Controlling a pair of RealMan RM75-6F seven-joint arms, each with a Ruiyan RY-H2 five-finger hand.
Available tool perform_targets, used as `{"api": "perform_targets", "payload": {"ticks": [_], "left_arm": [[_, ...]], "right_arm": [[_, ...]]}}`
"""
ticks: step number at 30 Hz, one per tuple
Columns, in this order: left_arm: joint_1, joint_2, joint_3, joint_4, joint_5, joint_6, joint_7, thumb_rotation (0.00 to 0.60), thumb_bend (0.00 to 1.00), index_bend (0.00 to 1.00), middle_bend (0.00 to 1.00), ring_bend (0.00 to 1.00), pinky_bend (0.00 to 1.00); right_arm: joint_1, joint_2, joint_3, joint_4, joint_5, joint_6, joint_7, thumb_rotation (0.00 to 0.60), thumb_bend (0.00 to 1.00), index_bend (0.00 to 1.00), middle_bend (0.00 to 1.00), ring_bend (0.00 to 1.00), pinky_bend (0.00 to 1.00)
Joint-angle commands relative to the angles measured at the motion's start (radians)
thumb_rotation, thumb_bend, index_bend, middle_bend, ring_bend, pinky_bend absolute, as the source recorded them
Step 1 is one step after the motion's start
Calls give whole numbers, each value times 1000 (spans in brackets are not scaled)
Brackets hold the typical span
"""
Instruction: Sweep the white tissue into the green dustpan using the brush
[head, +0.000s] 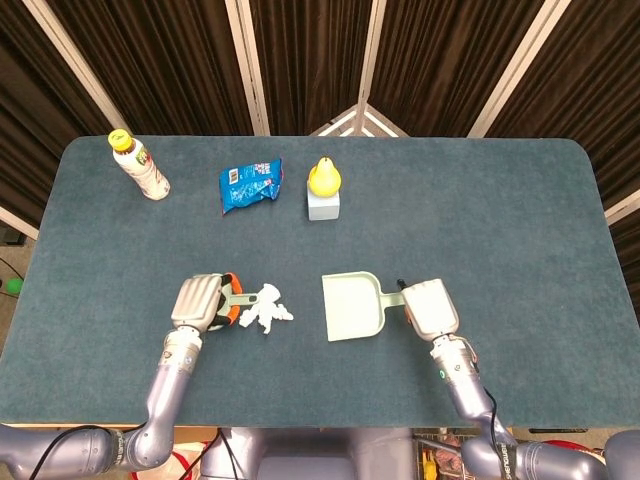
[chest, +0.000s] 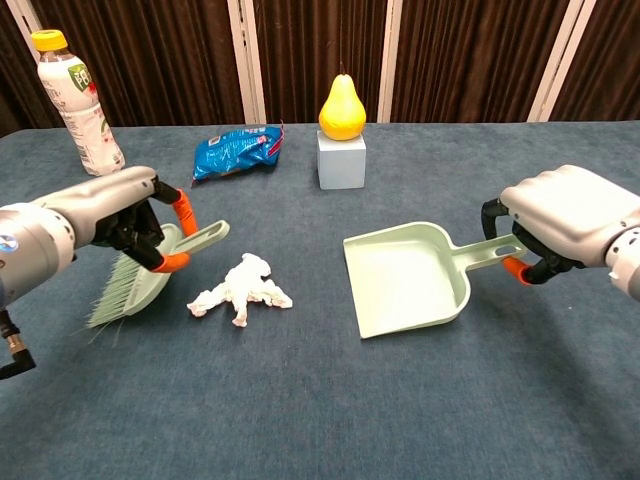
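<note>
The crumpled white tissue (head: 267, 310) (chest: 243, 290) lies on the blue table between my hands. My left hand (head: 198, 300) (chest: 110, 217) grips the pale green brush (chest: 150, 275) by its handle; the brush is lifted and tilted, bristles pointing down-left, just left of the tissue. In the head view the hand hides most of the brush. My right hand (head: 429, 308) (chest: 566, 218) holds the handle of the green dustpan (head: 352, 306) (chest: 405, 278), whose open mouth faces the tissue from the right.
Along the far side stand a drink bottle (head: 140, 167) (chest: 79, 100), a blue snack bag (head: 249, 184) (chest: 233, 153), and a yellow pear (head: 323, 177) (chest: 341, 109) on a pale block (head: 323, 205) (chest: 341, 160). The table edge (head: 300, 420) runs near my arms.
</note>
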Motion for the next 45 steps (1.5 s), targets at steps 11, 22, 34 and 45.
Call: {"api": "perform_targets", "payload": {"ticks": [11,22,34,45], "left_arm": [[-53,-117,-60,17,42,-12,-45,600,649,757,1000,1000,1000],[-107,-211,-112,67,60,-16,-55,600,650,757,1000,1000,1000],[-164,-345,-186,153,173,-22,-208,600,646,757,1000,1000,1000],[-141,-310,-181,119,298,-3,-317,600,642,758,1000,1000,1000]], "right_arm": [[-1,1,4,-8,19,-2,-24,600,470,608,841,842,813],[0,15,14,-26,27,1,-25,600,471,608,841,841,813],[1,13,19,-36,53,4,-43,600,470,608,841,842,813],[1,19,20,-36,59,7,-48,600,470,608,841,842,813]]}}
